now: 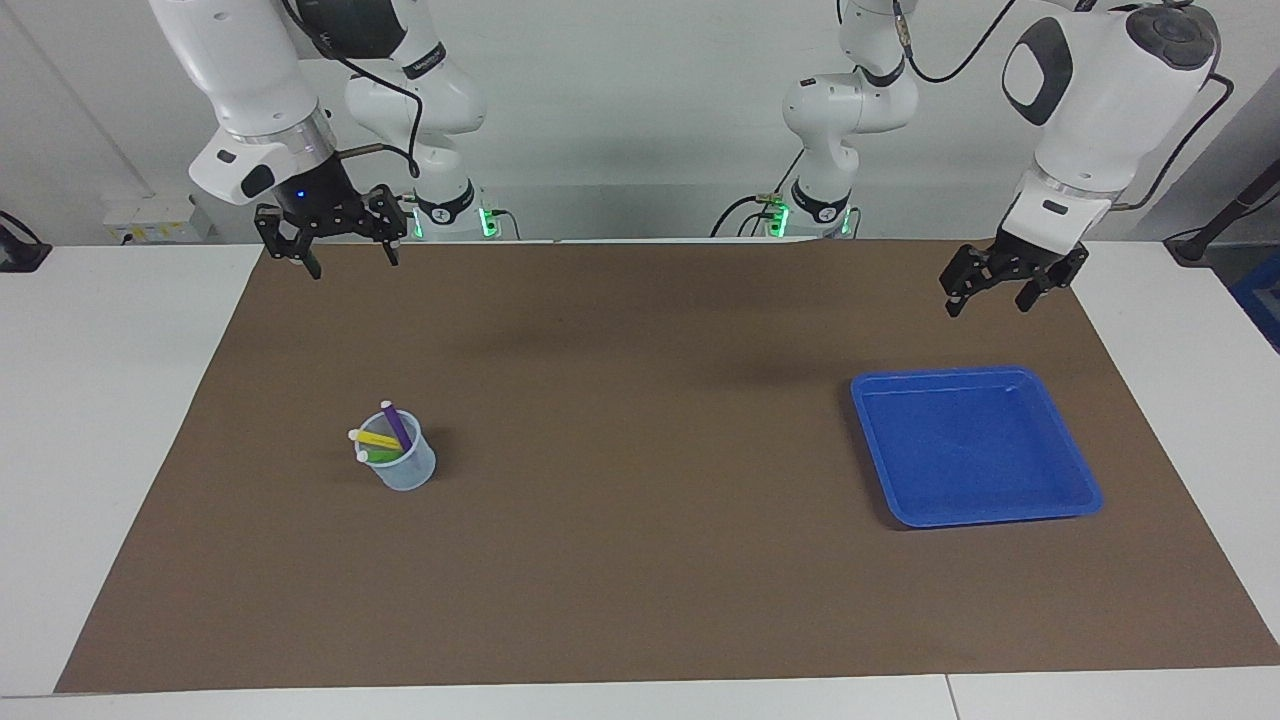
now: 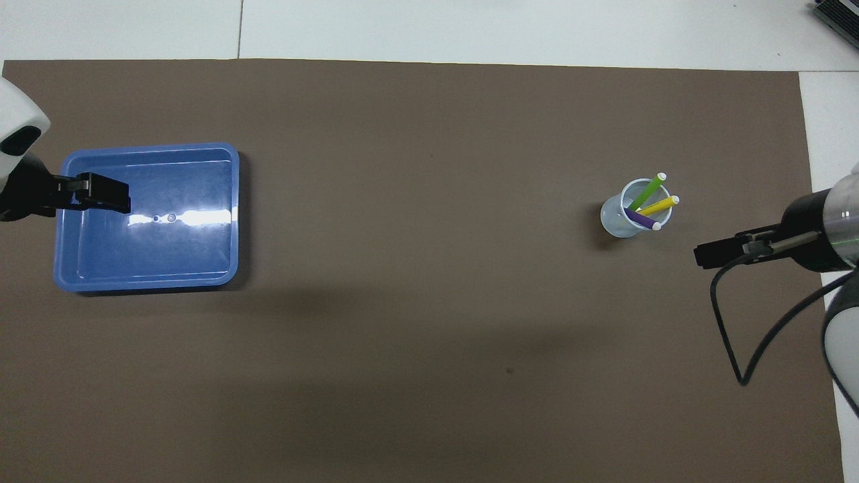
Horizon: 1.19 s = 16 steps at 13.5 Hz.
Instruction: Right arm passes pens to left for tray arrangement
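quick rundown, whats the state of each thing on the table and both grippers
pens: three, all leaning in the cup
cup: upright on the mat
tray: flat on the mat, empty
right gripper: open, raised, holding nothing
left gripper: open, raised, holding nothing

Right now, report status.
Right gripper open, raised near its base. Left gripper open, over table by tray. Three pens in cup. Nothing between.

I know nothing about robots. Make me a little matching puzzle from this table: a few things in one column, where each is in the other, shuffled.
Things:
1. pens
2. tray
3. cup
4. right gripper

Places:
A. toward the left arm's end of the table
B. inside the cup
C. up in the air, holding nothing
D. standing on the brown mat

Pairs: 1-B, 2-A, 3-D, 4-C
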Tool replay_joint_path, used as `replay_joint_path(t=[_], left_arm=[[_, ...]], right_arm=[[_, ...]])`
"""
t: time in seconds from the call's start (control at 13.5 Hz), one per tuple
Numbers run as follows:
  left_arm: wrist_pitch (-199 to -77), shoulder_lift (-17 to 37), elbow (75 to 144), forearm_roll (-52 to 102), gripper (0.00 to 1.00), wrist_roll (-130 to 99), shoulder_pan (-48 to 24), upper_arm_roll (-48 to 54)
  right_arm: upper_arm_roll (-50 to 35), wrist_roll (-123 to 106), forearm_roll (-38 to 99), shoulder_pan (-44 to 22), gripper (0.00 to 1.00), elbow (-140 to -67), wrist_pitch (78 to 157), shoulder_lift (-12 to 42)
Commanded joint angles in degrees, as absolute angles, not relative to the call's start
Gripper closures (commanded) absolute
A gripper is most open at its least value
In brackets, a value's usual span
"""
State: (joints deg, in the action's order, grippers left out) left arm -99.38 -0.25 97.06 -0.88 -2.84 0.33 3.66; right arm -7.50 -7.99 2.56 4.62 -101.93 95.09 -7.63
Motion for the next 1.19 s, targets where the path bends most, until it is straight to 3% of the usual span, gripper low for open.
replay_joint_path(t=[0.0,1.11], left_arm=[[-98.4,-1.1,97.2,-1.8,0.0,-3.6,0.2,3.6],[-98.4,-1.1,97.2,-1.8,0.0,-3.7,0.3,3.6]], right_arm=[[-7.8,-5.3,2.1,4.6,0.0,-102.7,95.9,-8.4],[-7.9,-4.7,1.9,3.9,0.0,-102.8,95.5,-8.6]])
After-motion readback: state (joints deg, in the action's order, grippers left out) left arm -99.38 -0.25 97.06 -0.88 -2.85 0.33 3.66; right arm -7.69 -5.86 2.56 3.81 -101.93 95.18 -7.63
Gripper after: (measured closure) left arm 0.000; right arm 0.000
